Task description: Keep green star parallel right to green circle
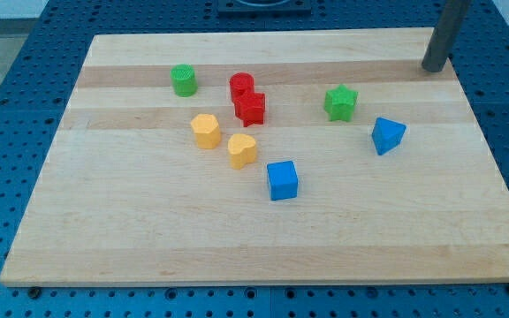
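Note:
The green star (341, 102) lies right of the board's middle, toward the view's top. The green circle (184, 80) stands far to its left, slightly nearer the view's top. My tip (432, 68) rests near the board's top right corner, up and to the right of the green star and well apart from it. It touches no block.
A red cylinder (241, 86) and a red star (250, 108) touch each other between the green blocks. Two yellow blocks (206, 131) (242, 150) lie below them. A blue cube (282, 180) sits mid-board. A blue block (387, 135) lies just below right of the green star.

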Available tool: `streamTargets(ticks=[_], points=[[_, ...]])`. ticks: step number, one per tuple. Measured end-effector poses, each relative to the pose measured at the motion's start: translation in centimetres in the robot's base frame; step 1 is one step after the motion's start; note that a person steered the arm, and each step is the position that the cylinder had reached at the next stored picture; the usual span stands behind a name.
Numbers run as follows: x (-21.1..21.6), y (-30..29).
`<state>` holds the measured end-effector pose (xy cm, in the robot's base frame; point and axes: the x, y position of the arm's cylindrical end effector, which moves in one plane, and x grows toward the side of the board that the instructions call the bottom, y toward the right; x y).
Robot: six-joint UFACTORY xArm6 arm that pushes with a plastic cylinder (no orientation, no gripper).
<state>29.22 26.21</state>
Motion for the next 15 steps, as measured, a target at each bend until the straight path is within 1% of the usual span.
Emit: streamTargets(ticks=[1,3,4,5,7,9,11,13,15], points=[[0.9,0.1],[6.2,-1.3],[8.1,-3.2],[9.1,-6.2],[9.1,-12.4],[6.9,-18.8],[3.8,-22.3],[0.5,-27.7],[-0.5,-32.9]])
